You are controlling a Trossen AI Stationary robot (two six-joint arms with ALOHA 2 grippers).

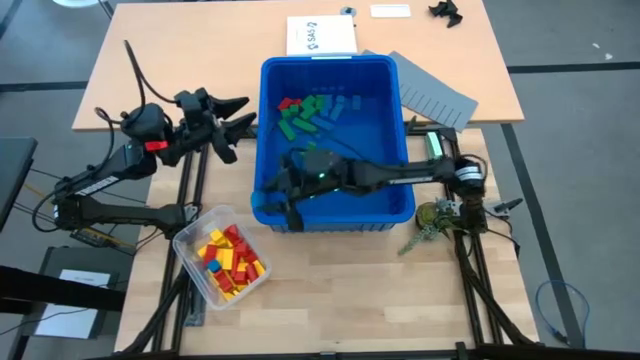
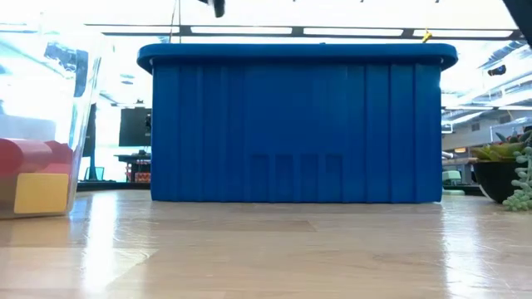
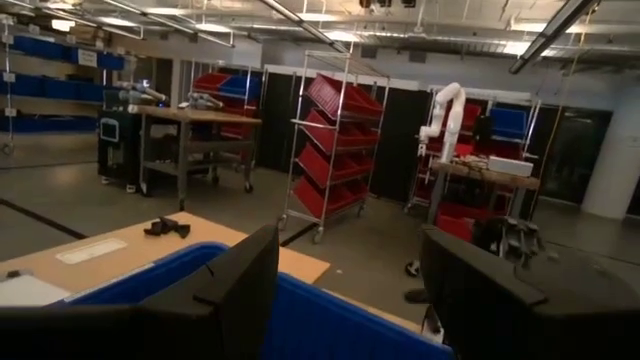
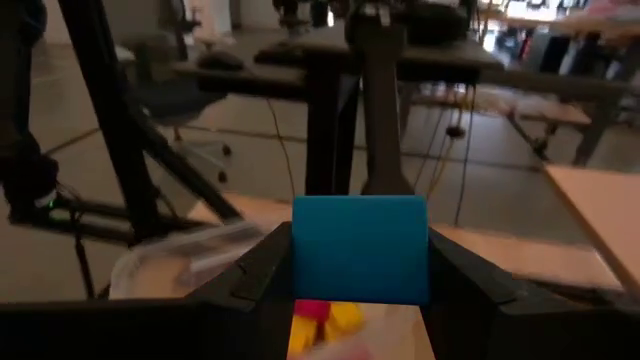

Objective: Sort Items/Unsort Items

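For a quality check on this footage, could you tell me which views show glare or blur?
Low view: bright backlight behind the blue bin, sheen on the table. Right wrist view: background blurred; blue block sharp. Left wrist view: dim.

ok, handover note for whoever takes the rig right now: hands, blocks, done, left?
Right hand: shut on a blue block, over the blue bin's near-left corner, facing the clear container.
Left hand: open, empty, waiting left of the bin.
Done: red and yellow blocks are in the clear container.
Left: green, blue and a few red blocks sit at the bin's far end; the held block is not yet placed.
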